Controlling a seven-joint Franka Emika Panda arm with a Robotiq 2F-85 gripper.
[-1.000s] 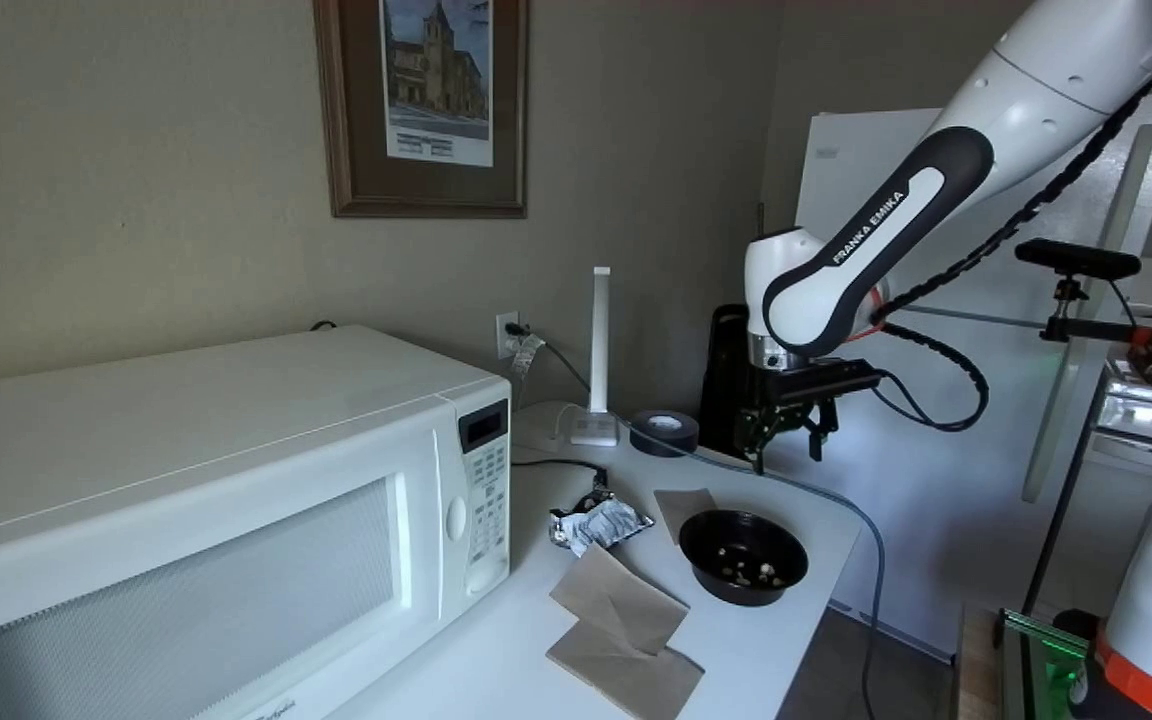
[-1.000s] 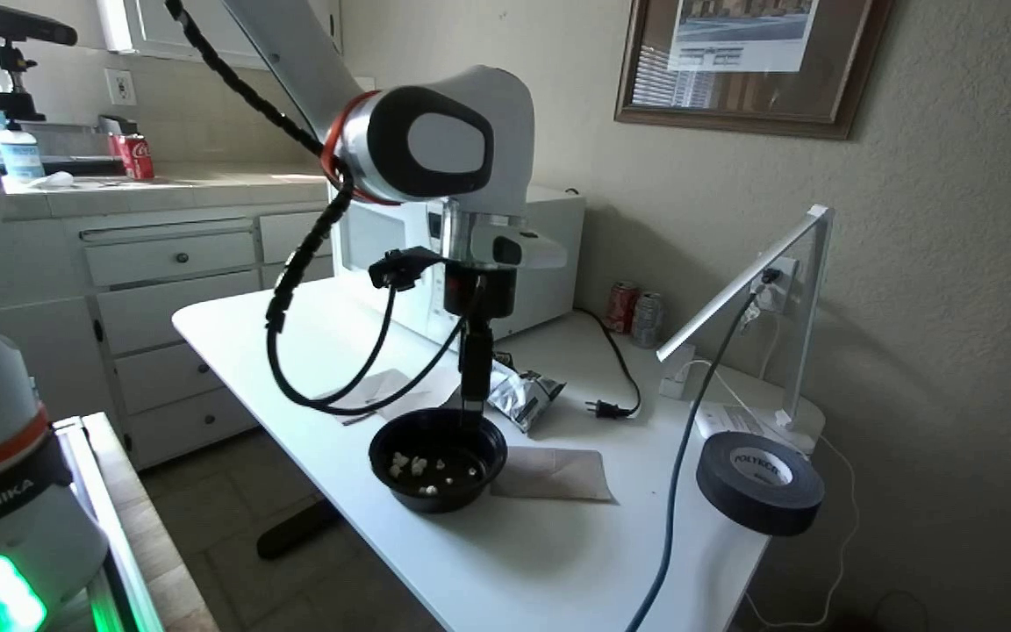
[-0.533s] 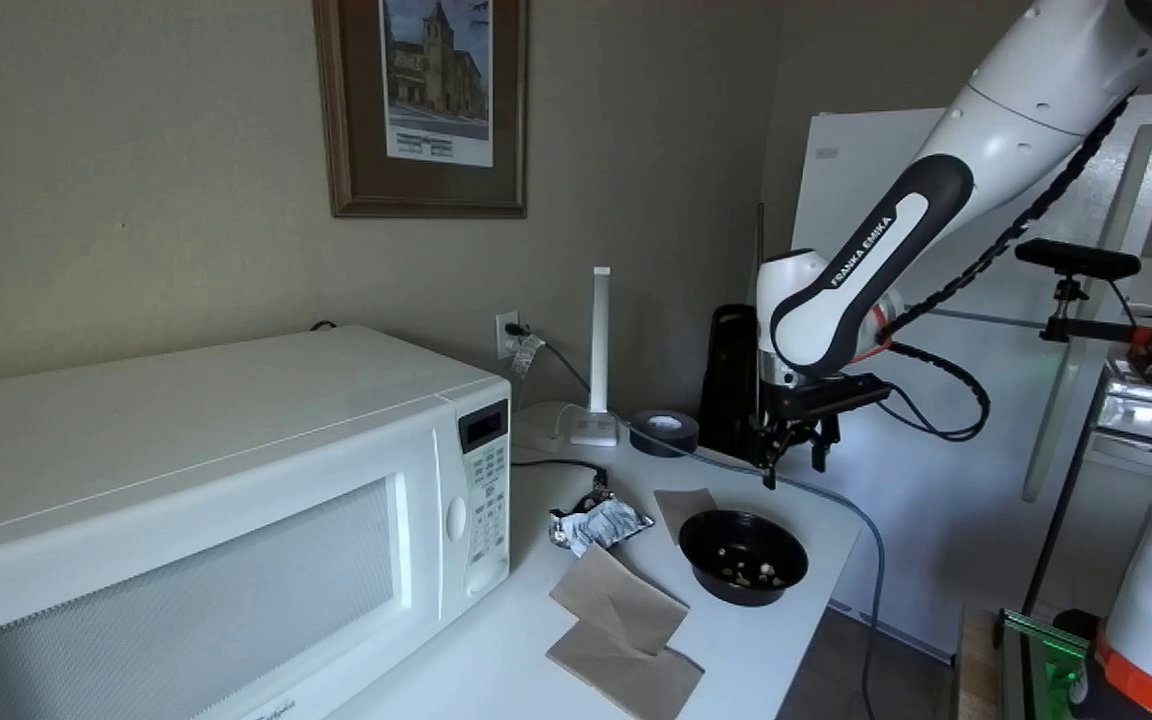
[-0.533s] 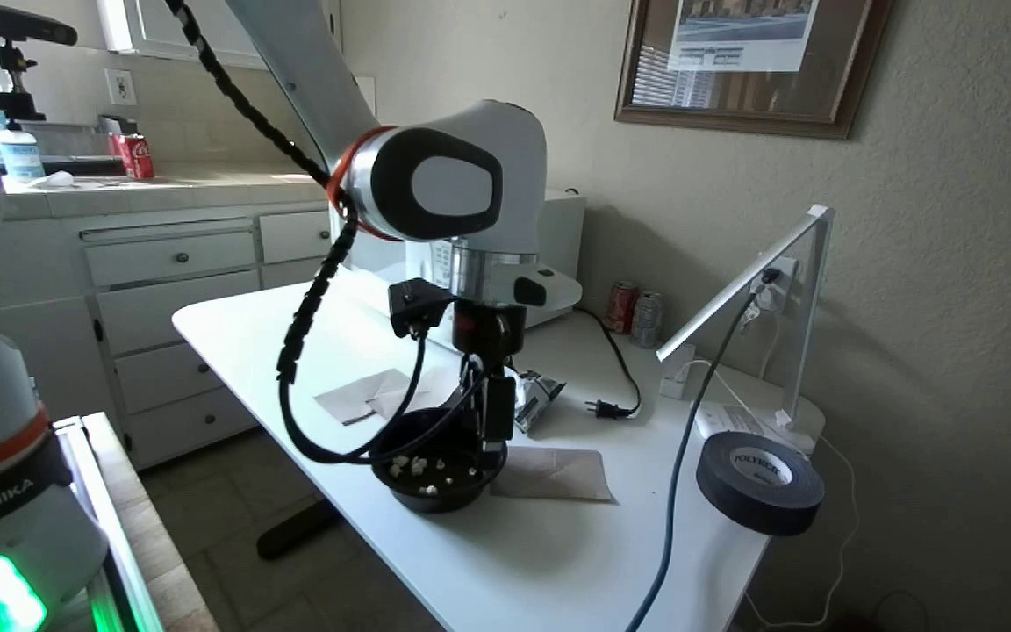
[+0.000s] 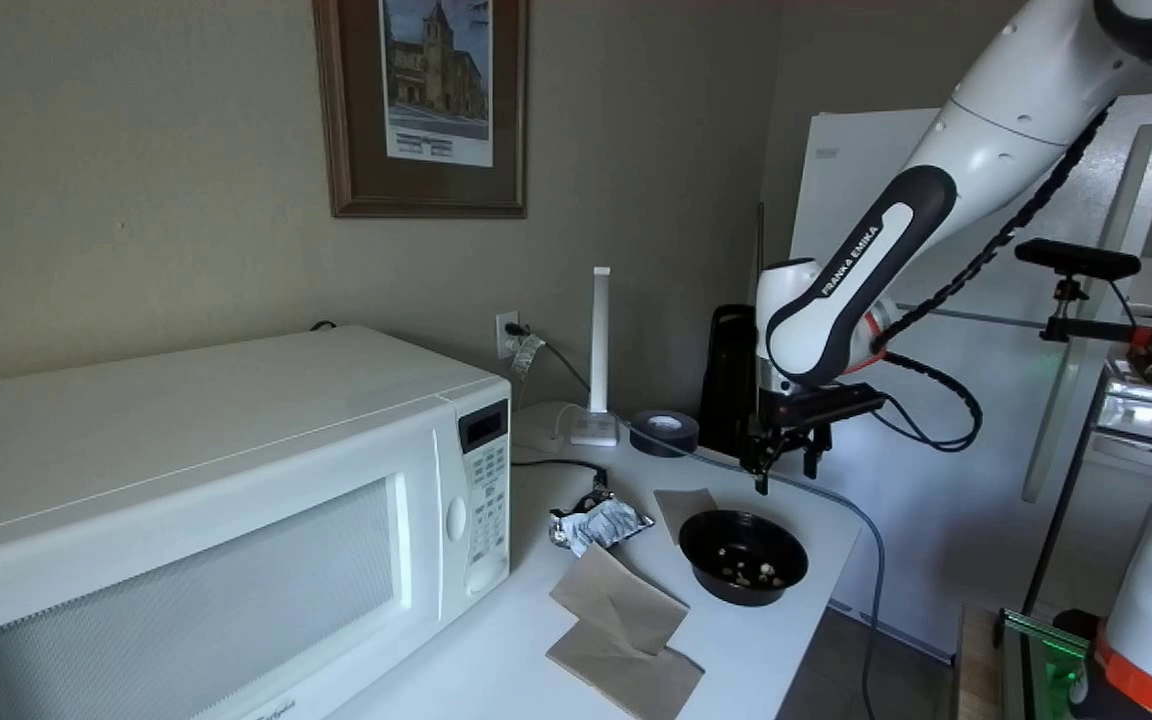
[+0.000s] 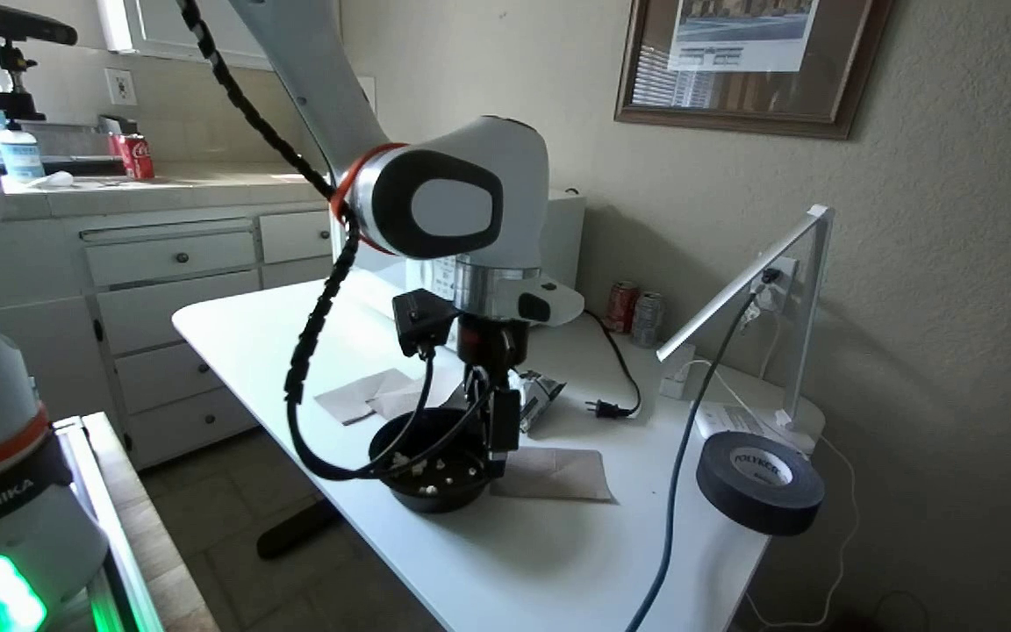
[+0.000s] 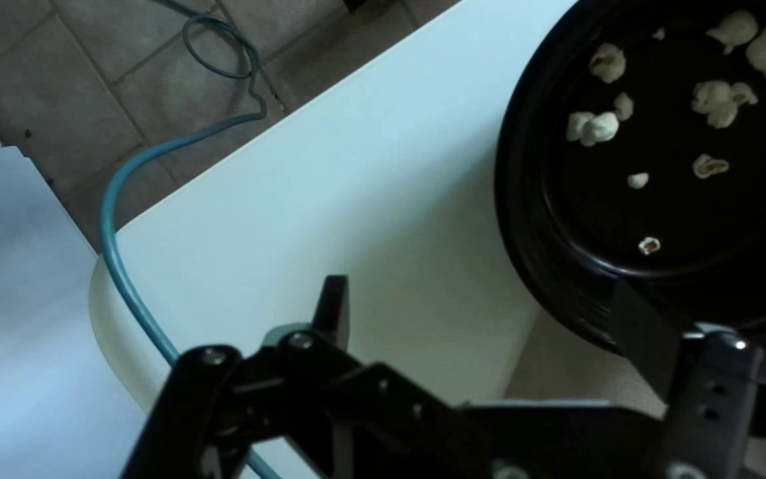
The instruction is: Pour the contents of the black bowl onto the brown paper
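Observation:
The black bowl (image 5: 742, 562) stands upright on the white table with pieces of popcorn in it. It also shows in an exterior view (image 6: 437, 499) and at the upper right of the wrist view (image 7: 679, 206). A piece of brown paper (image 5: 678, 512) lies beside the bowl, partly behind it; it also shows in an exterior view (image 6: 554, 474) and the wrist view (image 7: 579, 369). Two overlapping brown sheets (image 5: 626, 610) lie on the bowl's other side. My gripper (image 7: 479, 293) is open and empty, above the table. In the wrist view one finger overlaps the bowl's rim; contact cannot be told.
A white microwave (image 5: 406, 520) stands on the table. A silver foil packet (image 5: 601, 525) lies near the papers. A roll of black tape (image 6: 760, 483), a white lamp (image 6: 799, 325) and a cable (image 6: 679, 491) are at the table's end. Soda cans (image 6: 633, 312) stand by the wall.
My gripper has come down toward the table beside the bowl and turned a little. The bowl, popcorn and papers have not moved.

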